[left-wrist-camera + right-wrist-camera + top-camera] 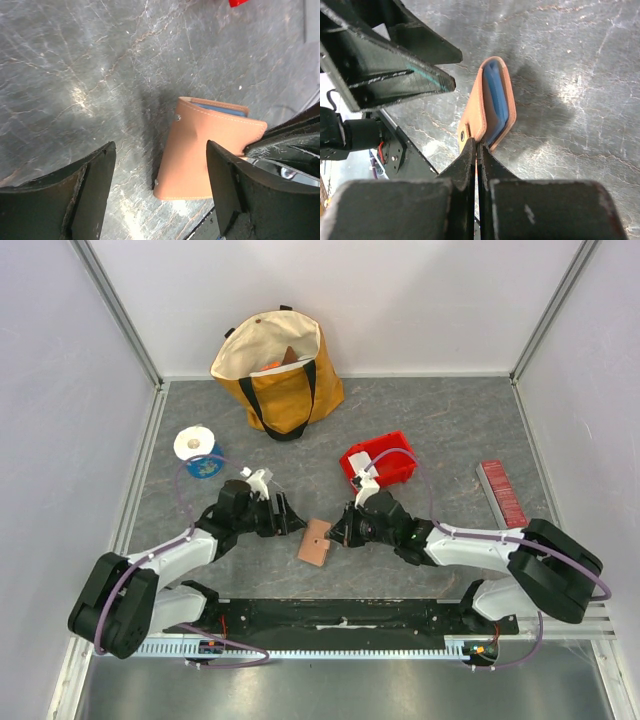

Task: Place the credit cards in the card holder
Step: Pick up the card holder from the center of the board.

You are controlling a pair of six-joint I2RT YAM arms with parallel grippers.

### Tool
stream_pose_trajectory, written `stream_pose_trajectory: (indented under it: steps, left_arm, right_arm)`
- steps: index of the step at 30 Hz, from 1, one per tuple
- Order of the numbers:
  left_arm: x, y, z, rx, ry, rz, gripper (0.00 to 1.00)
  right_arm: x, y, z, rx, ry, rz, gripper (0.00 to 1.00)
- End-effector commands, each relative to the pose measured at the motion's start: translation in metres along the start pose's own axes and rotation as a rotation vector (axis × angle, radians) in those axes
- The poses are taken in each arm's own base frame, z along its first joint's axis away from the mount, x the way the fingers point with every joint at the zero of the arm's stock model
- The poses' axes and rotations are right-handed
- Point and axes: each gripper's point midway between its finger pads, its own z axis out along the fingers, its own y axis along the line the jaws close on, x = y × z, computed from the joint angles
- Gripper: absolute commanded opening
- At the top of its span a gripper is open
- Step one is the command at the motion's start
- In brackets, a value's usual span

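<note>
The card holder [314, 541] is held above the desk [450, 420], near the red bin [395, 466]. Right claw [477, 150] is clamped on its edge, apparently one flap. Left claw [161, 150] stands apart. The leather is judged light and pliable: grip the edges, clear of the blue card [497, 95].

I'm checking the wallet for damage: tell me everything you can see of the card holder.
The card holder is a small tan, leather-like bifold with pale stitching along its edges and a small snap stud. It is folded nearly shut, a light blue card showing inside. It is above the front middle of the grey table. The right gripper pinches one edge; the open left gripper hovers beside it. No damage shows.
</note>
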Motion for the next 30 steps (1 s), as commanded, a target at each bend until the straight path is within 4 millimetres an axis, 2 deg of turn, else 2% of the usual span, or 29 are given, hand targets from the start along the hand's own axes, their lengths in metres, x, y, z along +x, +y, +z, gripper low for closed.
stream_pose_trajectory:
  steps: [1, 5, 8, 17, 30]
  left_arm:
    - [-0.02, -0.031, -0.014, 0.23, -0.073, 0.008, 0.79]
    - [-0.025, -0.06, -0.024, 0.388, -0.07, 0.072, 0.79]
    - [-0.031, -0.073, -0.028, 0.467, -0.1, 0.102, 0.8]
    - [-0.044, -0.088, -0.036, 0.603, -0.147, 0.12, 0.82]
    - [-0.054, -0.127, -0.073, 0.821, -0.155, 0.201, 0.82]
  right_arm:
    - [-0.019, 0.031, -0.013, -0.129, -0.068, -0.088, 0.0]
    - [-0.024, 0.049, -0.024, -0.211, -0.079, -0.124, 0.0]
    - [-0.03, 0.064, -0.033, -0.265, -0.091, -0.147, 0.0]
    - [-0.044, 0.089, -0.06, -0.346, -0.13, -0.193, 0.0]
    - [-0.071, 0.11, -0.094, -0.421, -0.227, -0.246, 0.0]
